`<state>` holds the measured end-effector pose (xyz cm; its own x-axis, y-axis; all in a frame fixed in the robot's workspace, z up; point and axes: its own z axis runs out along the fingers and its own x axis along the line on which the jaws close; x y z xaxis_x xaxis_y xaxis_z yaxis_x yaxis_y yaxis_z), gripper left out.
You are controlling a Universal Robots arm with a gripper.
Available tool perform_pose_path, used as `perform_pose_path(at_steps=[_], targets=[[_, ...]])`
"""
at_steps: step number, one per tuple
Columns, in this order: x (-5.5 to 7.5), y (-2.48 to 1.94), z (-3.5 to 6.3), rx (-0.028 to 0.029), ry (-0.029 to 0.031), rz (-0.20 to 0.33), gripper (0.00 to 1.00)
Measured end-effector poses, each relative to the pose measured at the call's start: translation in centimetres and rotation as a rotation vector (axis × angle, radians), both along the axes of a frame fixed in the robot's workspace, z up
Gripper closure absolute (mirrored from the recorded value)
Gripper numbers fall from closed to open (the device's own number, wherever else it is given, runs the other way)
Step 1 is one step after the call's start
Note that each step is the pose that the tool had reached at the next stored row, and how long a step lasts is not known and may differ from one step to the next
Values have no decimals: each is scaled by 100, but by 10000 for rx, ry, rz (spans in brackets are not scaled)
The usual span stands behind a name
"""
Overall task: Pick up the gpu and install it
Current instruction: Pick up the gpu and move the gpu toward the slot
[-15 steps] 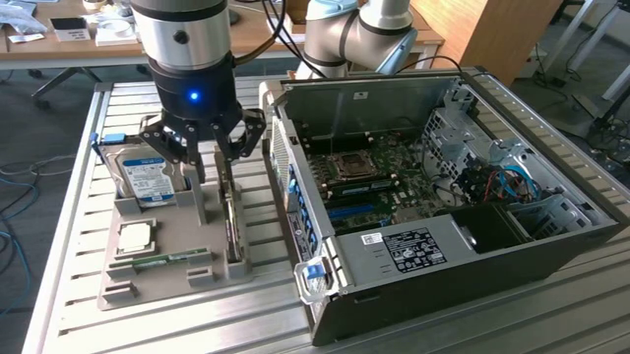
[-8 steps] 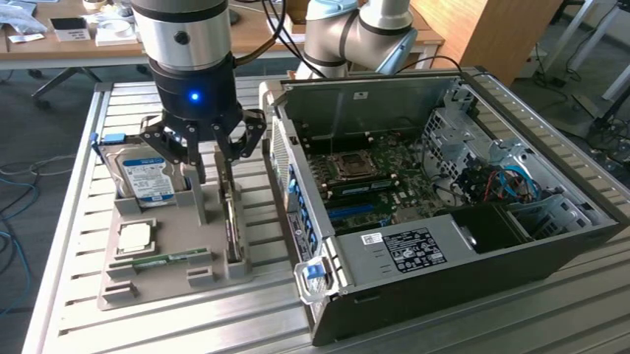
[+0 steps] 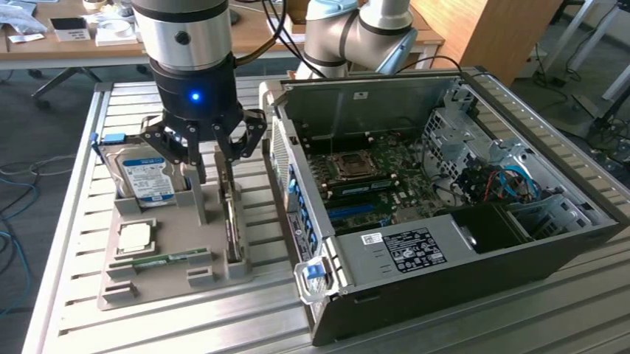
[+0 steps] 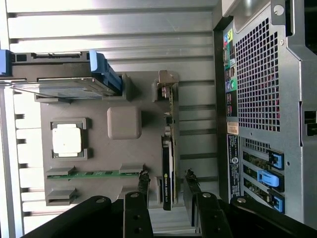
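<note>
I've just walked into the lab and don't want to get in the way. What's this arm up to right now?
The arm's tool hangs over the gpu, which stands on edge in a slot of the grey holder tray. The tool is open, with one finger on each side of the card, and is not gripping it. A hard drive, a processor and a memory stick sit in the same tray. The opened computer case stands beside it, and the card is not yet installed.
</note>
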<state>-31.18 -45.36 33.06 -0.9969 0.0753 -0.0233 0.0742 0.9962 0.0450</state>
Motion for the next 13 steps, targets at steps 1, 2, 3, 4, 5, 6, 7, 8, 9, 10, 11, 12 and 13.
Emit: perform_pose_path(at_steps=[1,2,3,4,5,6,7,8,9,10,11,12,13], targets=[[0,0,-3,0,-1,0,58],[1,0,-7,1,-1,0,58],[0,0,-11,0,-1,0,58],[0,0,-15,0,0,0,58],[0,0,-20,0,0,1,58],[0,0,-23,-1,1,0,58],[0,0,-27,0,1,0,58],[0,0,-30,0,0,0,58],[0,0,-31,-1,1,0,58],[0,0,-31,-1,1,0,58],[0,0,-31,-1,2,0,58],[0,0,-32,0,0,0,58],[0,0,-32,0,0,0,58]])
